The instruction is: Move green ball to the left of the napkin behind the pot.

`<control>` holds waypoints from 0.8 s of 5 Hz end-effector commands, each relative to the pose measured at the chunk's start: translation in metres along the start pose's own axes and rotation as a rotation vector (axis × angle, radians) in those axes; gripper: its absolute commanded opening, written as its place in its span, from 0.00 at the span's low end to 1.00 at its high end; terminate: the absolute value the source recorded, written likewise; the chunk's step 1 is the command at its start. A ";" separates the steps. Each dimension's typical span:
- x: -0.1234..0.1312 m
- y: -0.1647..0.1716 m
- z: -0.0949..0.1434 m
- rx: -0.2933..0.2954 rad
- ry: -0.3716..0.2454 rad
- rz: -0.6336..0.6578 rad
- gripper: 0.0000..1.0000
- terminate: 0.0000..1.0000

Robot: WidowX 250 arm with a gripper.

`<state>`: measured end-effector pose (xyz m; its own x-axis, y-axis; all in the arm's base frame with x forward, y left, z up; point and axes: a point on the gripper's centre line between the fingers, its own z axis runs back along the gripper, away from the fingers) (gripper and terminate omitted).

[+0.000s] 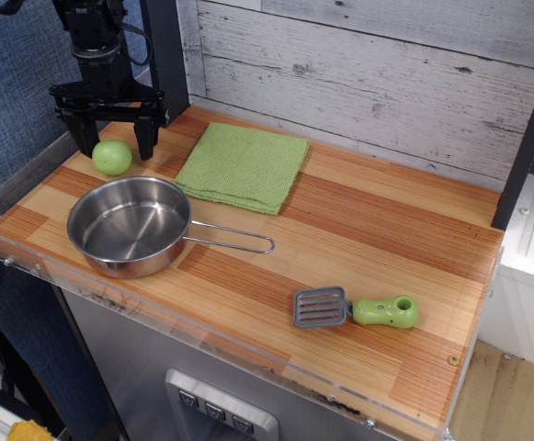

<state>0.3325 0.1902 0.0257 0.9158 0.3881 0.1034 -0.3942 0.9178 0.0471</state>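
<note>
My gripper (115, 140) hangs spread wide and empty around the green ball (112, 157), which rests on the counter at the pot's (130, 226) twelve o'clock, nine o'clock of the napkin (243, 166). I'd lift straight up, so no finger nudges it rolling.

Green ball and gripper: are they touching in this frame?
Apart. The only view shows the green ball resting on the table, with the open gripper down around it and its fingertips clear of the ball.
</note>
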 end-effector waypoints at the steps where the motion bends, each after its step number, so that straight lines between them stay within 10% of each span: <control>1: 0.003 0.005 0.018 0.003 -0.035 -0.009 1.00 0.00; 4: 0.019 -0.017 0.079 -0.019 -0.045 -0.033 1.00 0.00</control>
<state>0.3497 0.1699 0.0747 0.9343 0.3516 0.0596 -0.3534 0.9352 0.0233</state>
